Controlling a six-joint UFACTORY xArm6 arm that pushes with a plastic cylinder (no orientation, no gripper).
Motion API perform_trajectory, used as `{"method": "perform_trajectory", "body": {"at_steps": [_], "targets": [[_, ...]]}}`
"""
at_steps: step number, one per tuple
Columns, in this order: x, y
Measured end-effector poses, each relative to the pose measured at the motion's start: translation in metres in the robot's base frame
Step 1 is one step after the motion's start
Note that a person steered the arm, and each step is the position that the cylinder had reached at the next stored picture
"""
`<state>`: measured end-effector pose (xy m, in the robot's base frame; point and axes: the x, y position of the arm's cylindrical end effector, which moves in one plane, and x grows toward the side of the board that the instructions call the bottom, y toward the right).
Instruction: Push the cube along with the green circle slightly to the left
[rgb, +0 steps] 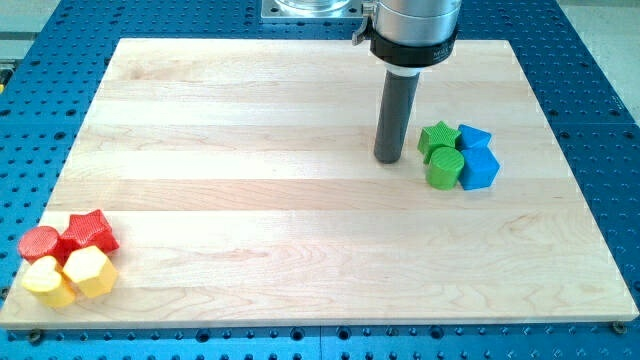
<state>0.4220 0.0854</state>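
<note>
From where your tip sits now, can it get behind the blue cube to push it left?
Probably not directly. My tip is left of the green star, green circle and cube; it must circle round the cluster's right side first.

Silver-grey cylindrical housing, black collar ring, straight dark grey rod, my tip (388, 159) blunt

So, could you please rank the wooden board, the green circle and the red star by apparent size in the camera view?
1. Wooden board, by far the largest.
2. Red star: it sits nearer the view's bottom and looks larger than the circle.
3. Green circle.
</note>
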Motion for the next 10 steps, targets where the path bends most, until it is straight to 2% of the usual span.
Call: {"method": "perform_trajectory", "body": {"at_steps": [4, 5, 6, 7, 8, 9, 10], "targets": [[-0.003, 0.001], [-0.059, 0.008], [-0.082, 0.073], [-0.074, 0.175], [-0.018, 0.216], [0.035, 0.187], [0.046, 0.147]]}}
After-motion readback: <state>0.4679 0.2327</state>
